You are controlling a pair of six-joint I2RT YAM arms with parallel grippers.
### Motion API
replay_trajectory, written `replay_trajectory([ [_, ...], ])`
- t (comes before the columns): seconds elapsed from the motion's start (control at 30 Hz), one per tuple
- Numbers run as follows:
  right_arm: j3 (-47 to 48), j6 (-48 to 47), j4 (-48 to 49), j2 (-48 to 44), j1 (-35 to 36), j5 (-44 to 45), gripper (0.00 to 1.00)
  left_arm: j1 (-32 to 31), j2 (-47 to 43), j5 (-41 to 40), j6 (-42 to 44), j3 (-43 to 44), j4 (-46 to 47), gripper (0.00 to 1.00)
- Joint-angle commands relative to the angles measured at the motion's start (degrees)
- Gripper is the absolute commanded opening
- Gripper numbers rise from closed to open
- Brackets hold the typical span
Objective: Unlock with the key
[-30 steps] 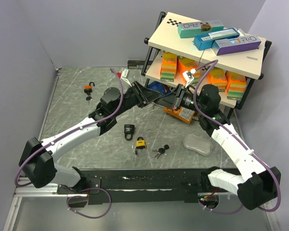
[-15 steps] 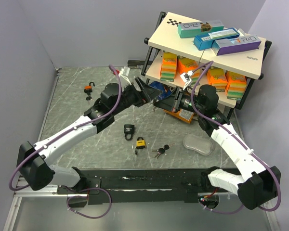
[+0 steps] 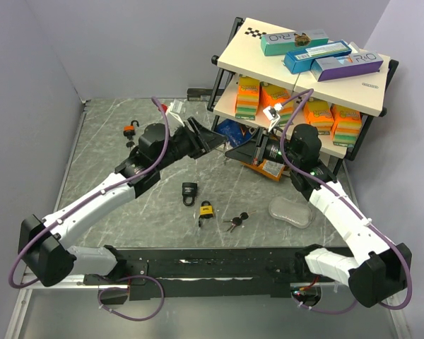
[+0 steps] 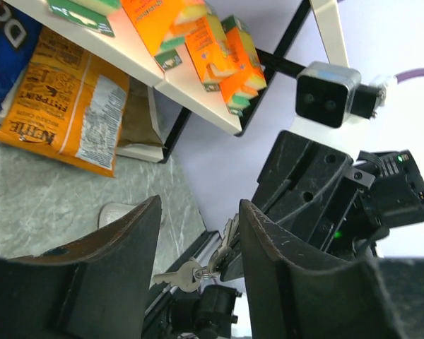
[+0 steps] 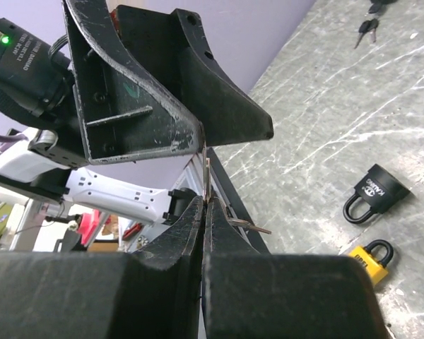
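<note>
My right gripper (image 3: 233, 152) is shut on a bunch of silver keys (image 5: 207, 169), held above the table with one key blade sticking out past the fingertips. The keys also show in the left wrist view (image 4: 180, 274), where one hangs loose from the ring. My left gripper (image 3: 210, 139) is open and empty. It faces the right gripper at close range, and the keys show in the gap between its fingers (image 4: 283, 268). A black padlock (image 3: 189, 191) and a yellow padlock (image 3: 206, 210) lie shut on the table below, and both show in the right wrist view (image 5: 374, 192) (image 5: 371, 256).
An orange padlock (image 3: 130, 129) with keys lies at the far left. Another key bunch (image 3: 234, 222) and a clear plastic lid (image 3: 291, 210) lie near the front. A two-tier shelf (image 3: 230, 56) with boxes and sponges stands at the back right, with an orange chip bag (image 3: 268, 168) under it.
My left arm has drawn back to the left. My right gripper has stayed in place with the keys. The padlocks have not moved.
</note>
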Motion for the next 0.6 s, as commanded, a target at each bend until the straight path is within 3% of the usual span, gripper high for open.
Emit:
replay_trajectory([
  [0.0, 0.04, 1.21, 3.91, 0.54, 0.30, -2.54, 0.00, 0.13, 0.13, 3.29, -0.52, 0.15, 3.74, 0.51],
  [0.3, 0.21, 1.57, 4.00, 1.16, 0.39, -2.72, 0.00, 0.30, 0.84, 4.26, -2.37, -0.64, 5.93, 0.29],
  [0.5, 0.39, 1.66, 4.09, 1.51, 0.30, -2.72, 0.00, 0.21, 1.36, 4.70, -2.63, -0.55, 5.76, 0.27],
  [0.57, 0.30, 1.83, 4.17, 1.51, 0.30, -2.72, 0.00, 0.21, 1.28, 4.70, -2.72, -0.55, 5.85, 0.20],
])
